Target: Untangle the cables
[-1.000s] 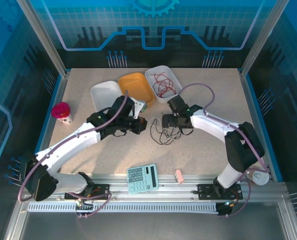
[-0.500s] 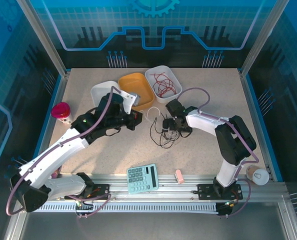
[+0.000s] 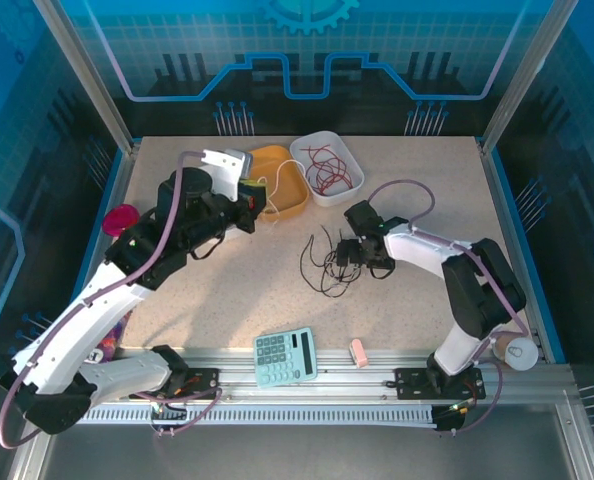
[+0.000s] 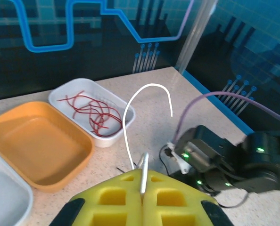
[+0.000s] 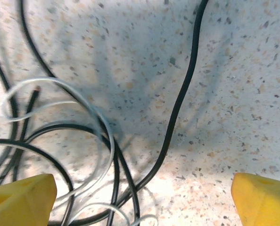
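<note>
Standing far left: a pink cup by the left edge of the table, partly behind the left arm.
Left gripper: up in the air near the orange tray. Its yellow pads are pressed together on a white cable.
White cable: pinched between those pads. It rises and bends over in an arc, and its loose end hangs in the air.
Orange tray: at the back of the table, with a bare floor.
Calculator: flat at the near edge.
White tray: touching the orange tray on its right side.
Red cables: lying loose in the white tray.
Pile of cables: black cables and whitish cables looped over each other in the middle of the table.
Right gripper: low over the right side of the pile, fingers spread wide, holding nothing.
</note>
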You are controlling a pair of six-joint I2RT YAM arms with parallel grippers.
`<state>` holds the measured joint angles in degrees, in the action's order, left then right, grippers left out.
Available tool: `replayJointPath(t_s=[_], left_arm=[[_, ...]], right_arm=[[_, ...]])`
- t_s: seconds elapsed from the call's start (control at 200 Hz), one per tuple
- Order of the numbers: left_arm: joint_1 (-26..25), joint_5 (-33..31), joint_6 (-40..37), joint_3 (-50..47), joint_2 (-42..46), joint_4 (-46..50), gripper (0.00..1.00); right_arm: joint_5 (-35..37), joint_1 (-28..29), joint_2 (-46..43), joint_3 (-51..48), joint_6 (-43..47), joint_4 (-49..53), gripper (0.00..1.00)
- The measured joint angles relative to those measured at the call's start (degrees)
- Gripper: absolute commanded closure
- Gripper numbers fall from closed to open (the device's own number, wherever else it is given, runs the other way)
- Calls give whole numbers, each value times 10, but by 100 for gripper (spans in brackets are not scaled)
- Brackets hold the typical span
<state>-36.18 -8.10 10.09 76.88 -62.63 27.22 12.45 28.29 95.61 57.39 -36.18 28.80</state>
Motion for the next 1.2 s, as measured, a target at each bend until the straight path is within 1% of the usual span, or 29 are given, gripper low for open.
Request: replayJointPath(t_s=[0.085, 0.21, 0.435, 0.55, 0.831, 1.046, 1.201], left_arm=[[13, -18, -1, 12, -19, -8, 100], [40, -26, -1, 38, -64, -23, 100], [88, -28, 1, 110, -192, -49, 100], [114, -26, 5, 144, -253, -60, 100], [170, -22, 22, 199, -350, -66, 100], [198, -1, 49, 214, -399, -68, 100], [207, 20, 65, 235, -448, -63, 100]], right_arm=[[-8, 0, -30, -4, 2, -1, 4], [-16, 0, -80, -9, 3, -4, 4], [-21, 0, -181, -15, 9, -5, 0], [-22, 0, -222, -16, 14, -3, 0], [-18, -1, -276, -26, 17, 16, 0], [-18, -2, -305, -32, 17, 18, 0], [-13, -2, -318, -38, 17, 21, 0]])
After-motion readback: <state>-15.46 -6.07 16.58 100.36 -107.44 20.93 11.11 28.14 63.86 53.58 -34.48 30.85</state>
